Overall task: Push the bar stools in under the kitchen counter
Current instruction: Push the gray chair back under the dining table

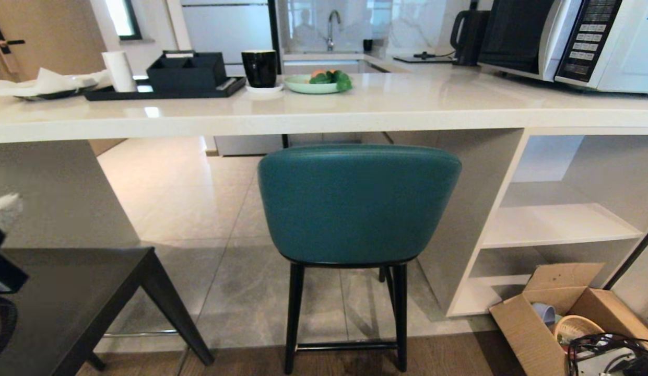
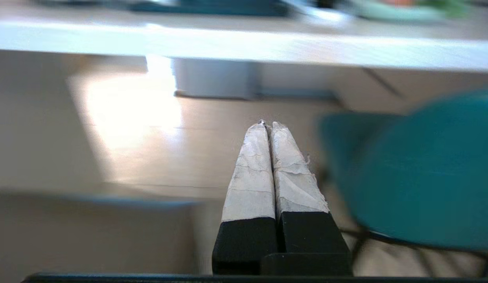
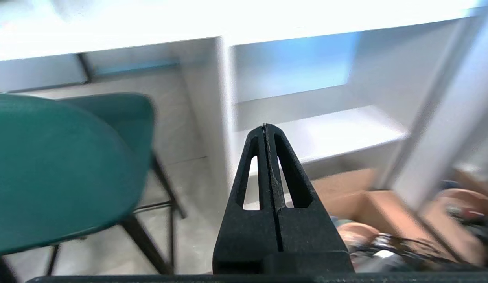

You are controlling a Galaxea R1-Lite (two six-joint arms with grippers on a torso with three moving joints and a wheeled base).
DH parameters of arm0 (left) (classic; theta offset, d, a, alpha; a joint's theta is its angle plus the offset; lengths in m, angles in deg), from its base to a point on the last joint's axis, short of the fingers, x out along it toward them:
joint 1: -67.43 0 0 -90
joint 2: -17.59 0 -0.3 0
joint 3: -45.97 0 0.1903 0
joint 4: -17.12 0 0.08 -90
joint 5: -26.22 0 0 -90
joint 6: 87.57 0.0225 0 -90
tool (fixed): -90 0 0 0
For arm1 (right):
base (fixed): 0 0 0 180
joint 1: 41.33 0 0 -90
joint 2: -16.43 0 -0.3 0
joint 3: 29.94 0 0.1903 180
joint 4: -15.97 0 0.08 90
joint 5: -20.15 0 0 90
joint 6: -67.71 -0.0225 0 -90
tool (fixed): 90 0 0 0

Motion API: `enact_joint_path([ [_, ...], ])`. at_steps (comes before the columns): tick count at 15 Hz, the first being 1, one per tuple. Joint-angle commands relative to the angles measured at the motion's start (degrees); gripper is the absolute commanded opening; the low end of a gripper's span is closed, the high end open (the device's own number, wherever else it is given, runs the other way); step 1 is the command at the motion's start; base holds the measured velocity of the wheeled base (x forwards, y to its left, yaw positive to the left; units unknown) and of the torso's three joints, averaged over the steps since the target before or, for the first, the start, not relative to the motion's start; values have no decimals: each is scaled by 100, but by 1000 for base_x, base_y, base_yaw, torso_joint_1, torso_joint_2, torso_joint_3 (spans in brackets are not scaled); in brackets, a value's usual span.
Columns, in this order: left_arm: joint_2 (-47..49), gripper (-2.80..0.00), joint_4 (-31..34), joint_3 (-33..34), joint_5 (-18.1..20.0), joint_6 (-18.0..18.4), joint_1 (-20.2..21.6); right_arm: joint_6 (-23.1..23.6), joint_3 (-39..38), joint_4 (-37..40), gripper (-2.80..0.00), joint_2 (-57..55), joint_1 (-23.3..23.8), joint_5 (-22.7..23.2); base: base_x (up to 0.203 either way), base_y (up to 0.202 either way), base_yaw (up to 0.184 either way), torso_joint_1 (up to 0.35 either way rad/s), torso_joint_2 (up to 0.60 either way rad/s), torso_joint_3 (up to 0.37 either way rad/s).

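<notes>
Nearest the lens, at eight o'clock, sits the dark grey stool (image 1: 68,292), boxy and flat-topped. Dead centre stands the teal stool (image 1: 357,203), its curved shell back facing us on thin black legs, the seat partly under the kitchen counter (image 1: 324,112), a thick glossy white slab. Left gripper (image 2: 268,125) has its taped fingers pressed together, holding nothing; right gripper (image 3: 264,126) is closed and empty too, either side of that teal back. Padded, smooth upholstery, a rigid frame, probably fairly light: push low on the backrest, because those tall legs could tip or snag where tile meets wood.
</notes>
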Motion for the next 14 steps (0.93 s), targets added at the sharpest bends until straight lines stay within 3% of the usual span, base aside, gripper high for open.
enact_joint_path([
  [1,-1270,-280,488,45,77,31,529,86,-96,541,-280,1380,263,-10,0,0,0,0,0,0],
  [5,-2711,-280,1831,67,752,67,954,217,-147,1446,-280,2642,532,75,0,0,0,0,0,0],
  [9,-4315,-280,3411,279,1497,65,1082,290,-562,2126,-280,4037,704,543,0,0,0,0,0,0],
  [11,-4965,-280,3828,781,1644,87,1121,351,-1224,2321,-280,4659,778,790,0,0,0,0,0,0],
  [14,-4985,-280,3999,1760,1757,159,1150,248,-2311,2259,-280,4682,817,1414,0,0,0,0,0,0],
])
